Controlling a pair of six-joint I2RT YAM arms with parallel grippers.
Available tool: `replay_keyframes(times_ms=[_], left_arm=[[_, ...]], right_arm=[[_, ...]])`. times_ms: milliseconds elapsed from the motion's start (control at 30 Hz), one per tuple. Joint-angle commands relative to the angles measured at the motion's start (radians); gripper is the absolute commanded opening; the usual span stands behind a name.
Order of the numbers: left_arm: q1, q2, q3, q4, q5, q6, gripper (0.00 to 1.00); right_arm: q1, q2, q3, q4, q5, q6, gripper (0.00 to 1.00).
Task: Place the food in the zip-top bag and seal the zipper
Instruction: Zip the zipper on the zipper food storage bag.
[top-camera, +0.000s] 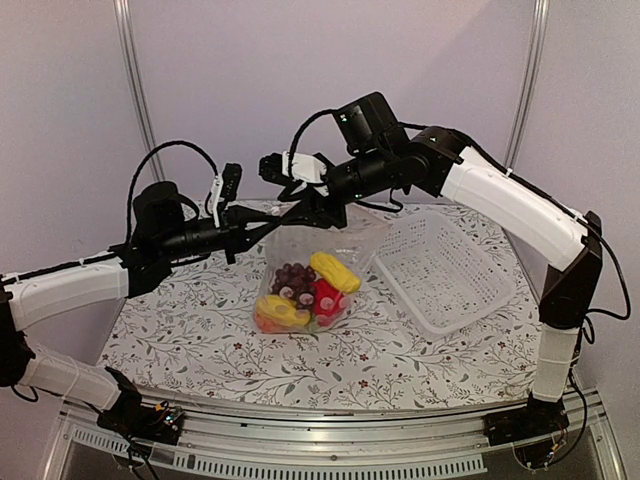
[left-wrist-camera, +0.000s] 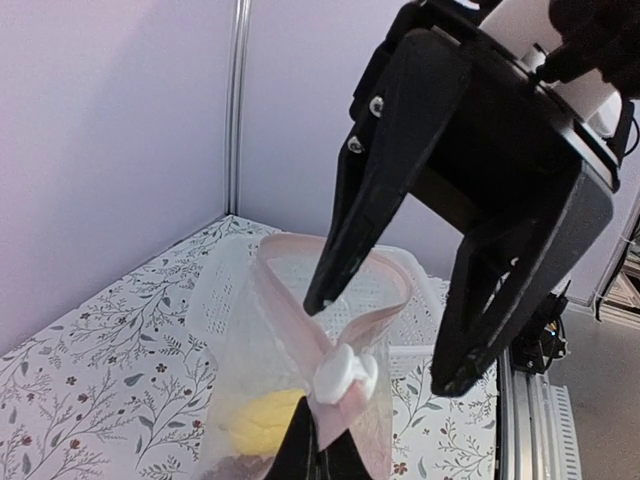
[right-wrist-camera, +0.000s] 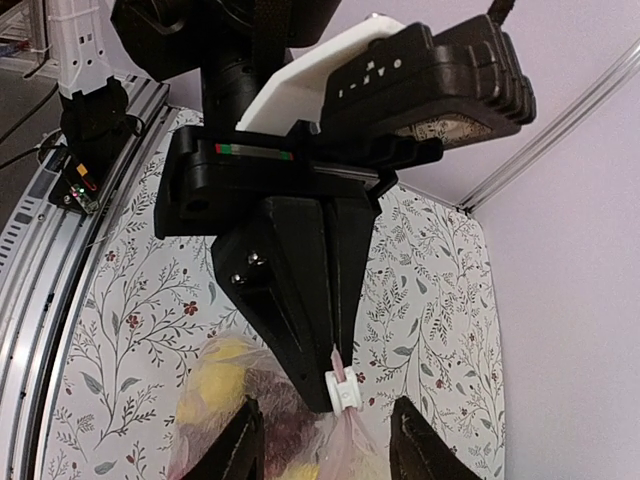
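Observation:
The clear zip-top bag hangs over the table with the food inside: purple grapes, yellow pieces, a red piece and an orange piece. My left gripper is shut on the pink zipper just below a white slider. The zipper mouth loops open above it. My right gripper is open, its fingers on either side of the slider without touching it. From the left wrist view the right gripper hangs over the bag mouth. A yellow piece shows through the plastic.
A white lattice basket lies on the floral tablecloth right of the bag. Both arms meet above the table's back middle. Purple walls with metal rails stand close behind.

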Motion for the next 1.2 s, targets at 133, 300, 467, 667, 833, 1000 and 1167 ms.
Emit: replay_keyframes(times_ms=[133, 300, 467, 667, 833, 1000, 1167], left_arm=[[-0.032, -0.036, 0.032, -0.015, -0.026, 0.051, 0.0], [-0.044, -0.036, 0.036, -0.032, -0.029, 0.063, 0.0], [-0.048, -0.039, 0.034, -0.038, -0.034, 0.067, 0.0], [-0.05, -0.04, 0.032, -0.041, -0.039, 0.071, 0.0], [-0.052, -0.042, 0.026, -0.039, -0.044, 0.071, 0.0], [-0.052, -0.047, 0.025, -0.046, -0.052, 0.071, 0.0], [-0.052, -0.056, 0.021, -0.06, -0.077, 0.084, 0.0]], right_arm=[[0.005, 0.026, 0.019, 0.019, -0.012, 0.002, 0.36], [0.006, 0.035, 0.02, 0.013, -0.012, 0.001, 0.33], [0.008, 0.041, 0.019, 0.002, -0.009, -0.003, 0.31], [0.009, 0.048, 0.021, -0.004, 0.006, -0.007, 0.26], [0.009, 0.049, 0.02, -0.003, 0.023, -0.005, 0.19], [0.009, 0.054, 0.02, -0.016, 0.045, -0.005, 0.11], [0.009, 0.048, 0.019, -0.028, 0.064, -0.002, 0.08]])
